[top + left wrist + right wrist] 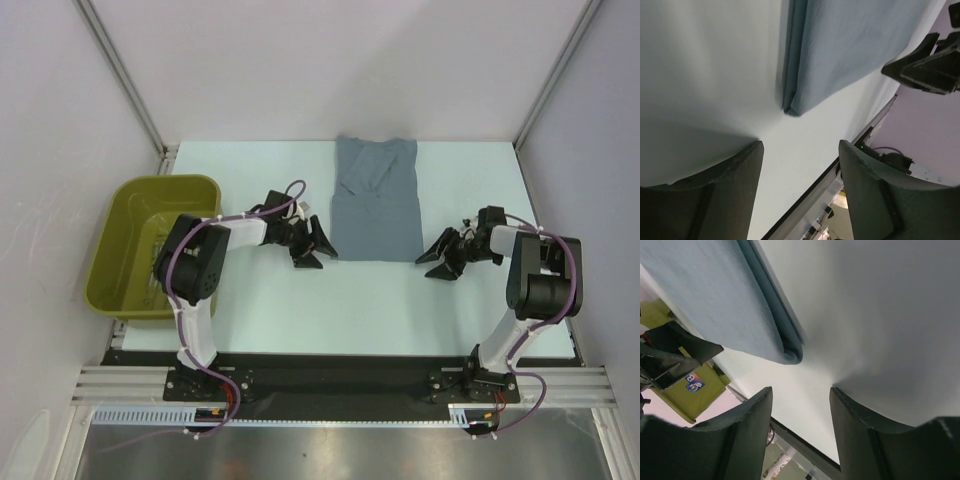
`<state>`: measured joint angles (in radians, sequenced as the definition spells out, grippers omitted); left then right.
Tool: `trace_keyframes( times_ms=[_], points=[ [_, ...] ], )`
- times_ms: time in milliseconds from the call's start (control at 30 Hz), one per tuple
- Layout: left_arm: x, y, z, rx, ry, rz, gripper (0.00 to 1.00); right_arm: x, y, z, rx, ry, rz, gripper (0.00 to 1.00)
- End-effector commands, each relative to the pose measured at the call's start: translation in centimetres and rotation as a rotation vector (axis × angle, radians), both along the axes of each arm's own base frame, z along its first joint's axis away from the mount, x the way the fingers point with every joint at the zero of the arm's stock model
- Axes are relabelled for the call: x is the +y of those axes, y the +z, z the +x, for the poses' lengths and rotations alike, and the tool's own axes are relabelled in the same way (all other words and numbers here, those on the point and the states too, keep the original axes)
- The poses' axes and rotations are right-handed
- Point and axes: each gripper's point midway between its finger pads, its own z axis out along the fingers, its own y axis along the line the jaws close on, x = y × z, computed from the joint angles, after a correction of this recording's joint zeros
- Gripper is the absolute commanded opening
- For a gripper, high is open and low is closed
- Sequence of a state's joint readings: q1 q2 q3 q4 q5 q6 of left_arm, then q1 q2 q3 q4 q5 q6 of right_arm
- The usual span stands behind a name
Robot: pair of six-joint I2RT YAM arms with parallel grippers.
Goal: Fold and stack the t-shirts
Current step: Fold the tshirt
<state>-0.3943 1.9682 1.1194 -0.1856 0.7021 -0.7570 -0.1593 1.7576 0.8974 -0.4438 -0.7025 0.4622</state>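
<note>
A slate blue-grey t-shirt (375, 200) lies on the table, folded lengthwise into a long strip with sleeves tucked in. My left gripper (318, 250) is open and empty, low over the table just left of the shirt's near left corner (792, 107). My right gripper (440, 258) is open and empty, low just right of the near right corner (790, 352). Neither touches the cloth. In the left wrist view the shirt (850, 45) fills the upper part; in the right wrist view it (705, 295) fills the upper left.
An olive basket (125, 260) stands at the table's left edge behind the left arm; it also shows in the right wrist view (700, 390). White walls enclose the back and sides. The table's front edge (340, 352) runs along the rail.
</note>
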Motion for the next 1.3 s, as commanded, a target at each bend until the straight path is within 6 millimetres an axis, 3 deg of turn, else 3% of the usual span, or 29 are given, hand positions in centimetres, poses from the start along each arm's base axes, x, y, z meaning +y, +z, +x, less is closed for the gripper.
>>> trace_keyframes(
  times_ms=[0, 200, 533, 700, 733, 767, 800, 867, 900, 1033, 1267],
  points=[
    [-1.0, 0.2, 3.6, -0.054, 0.067, 0.007, 0.68, 0.0, 0.0, 1.3, -0.037, -0.002, 0.011, 0.56],
    [-0.3, -1.8, 4.1, -0.014, 0.124, 0.076, 0.6, -0.8, -1.4, 1.6, -0.034, 0.021, -0.043, 0.56],
    [-0.2, -4.5, 2.6, 0.066, 0.101, 0.12, 0.57, -1.6, -2.4, 3.5, -0.014, -0.005, -0.06, 0.53],
    [0.5, -4.6, 2.3, 0.066, 0.137, 0.153, 0.58, -1.5, -2.5, 3.6, 0.001, -0.031, -0.05, 0.5],
    [0.4, -3.8, 2.7, 0.05, 0.169, 0.135, 0.58, -1.5, -2.1, 4.1, -0.032, -0.049, -0.049, 0.5],
    [0.7, -4.5, 1.5, 0.074, 0.185, 0.144, 0.57, -1.2, -2.8, 2.7, 0.002, -0.075, -0.036, 0.5],
    [0.8, -4.3, 1.2, 0.072, 0.212, 0.136, 0.57, -0.9, -2.7, 2.6, 0.022, -0.133, -0.011, 0.51],
    [-0.5, -2.3, 2.0, 0.024, 0.299, 0.033, 0.55, -1.0, -1.8, 3.5, -0.065, -0.201, -0.009, 0.51],
    [-0.1, -3.3, 0.8, 0.061, 0.327, 0.037, 0.54, -0.7, -2.4, 2.6, -0.037, -0.24, -0.002, 0.51],
    [-1.6, -3.5, 0.7, 0.089, 0.369, -0.019, 0.52, -1.2, -3.0, 2.6, -0.047, -0.259, -0.043, 0.51],
    [-1.5, -4.3, 1.2, 0.106, 0.438, -0.013, 0.52, -1.7, -3.3, 2.8, -0.048, -0.256, -0.054, 0.5]
  ],
)
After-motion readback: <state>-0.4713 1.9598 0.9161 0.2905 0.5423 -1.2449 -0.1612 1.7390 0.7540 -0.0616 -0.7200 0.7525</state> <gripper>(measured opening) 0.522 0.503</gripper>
